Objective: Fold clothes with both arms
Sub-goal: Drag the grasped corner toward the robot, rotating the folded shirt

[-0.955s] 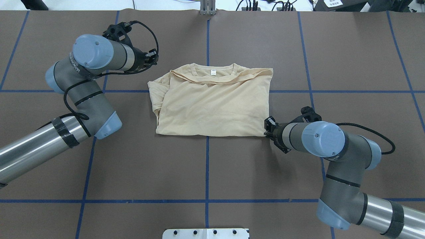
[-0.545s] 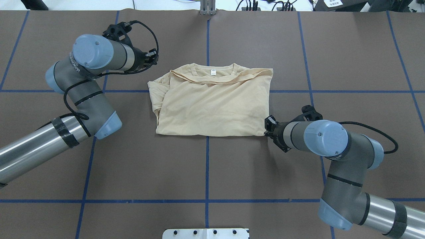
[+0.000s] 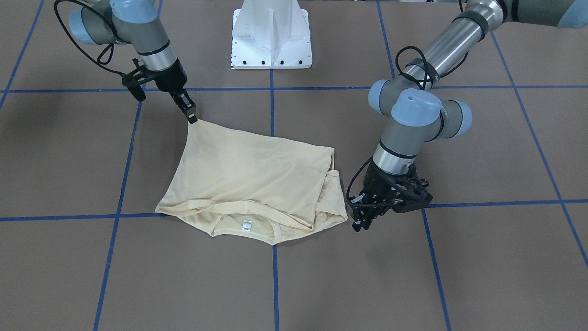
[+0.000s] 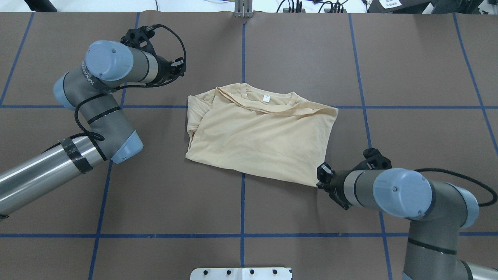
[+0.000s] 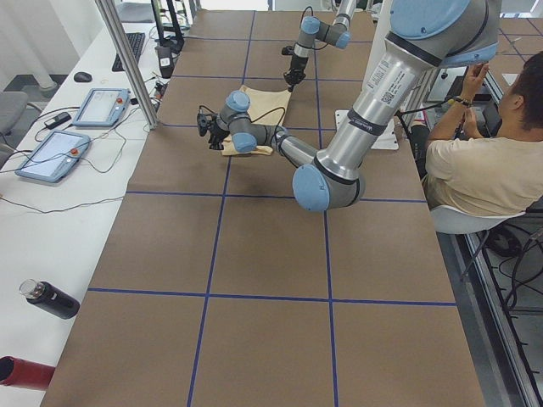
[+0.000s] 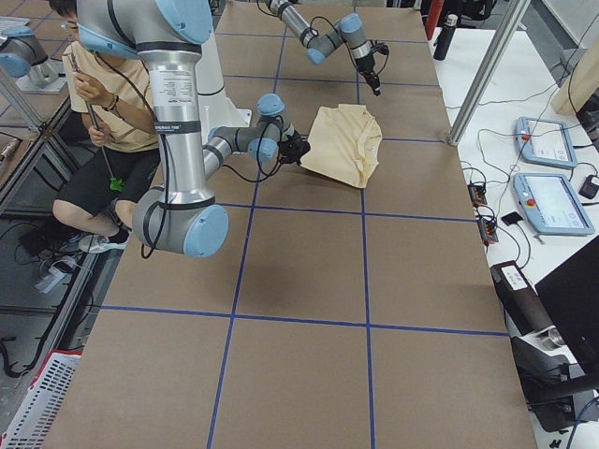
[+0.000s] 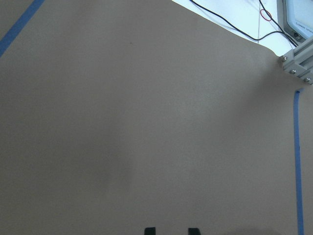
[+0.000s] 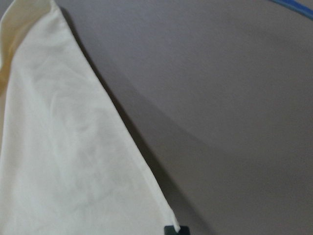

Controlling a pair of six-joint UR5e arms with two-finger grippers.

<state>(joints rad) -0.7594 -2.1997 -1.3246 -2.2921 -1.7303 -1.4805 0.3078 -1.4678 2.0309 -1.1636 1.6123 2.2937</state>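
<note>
Overhead exterior view: jaws of the right arm (image 4: 400, 192) are pinching the near right corner of the cream-yellow T-shirt (image 4: 260, 136), the cloth drawing to a point at their tips, as the right wrist view is also showing. Jaws of the left arm (image 4: 97, 112) are standing spread with nothing between them, hanging over bare table (image 4: 311, 50) near the shirt's folded sleeve side and not touching it. The left wrist view is showing brown surface beyond the two tips. The shirt is lying folded near the middle of the table, plain side up, skewed against the blue tape lines (image 4: 242, 210), its white neck label (image 4: 266, 98) facing up at the far edge. A person (image 5: 484, 170) is sitting beside the table in the exterior left view.
</note>
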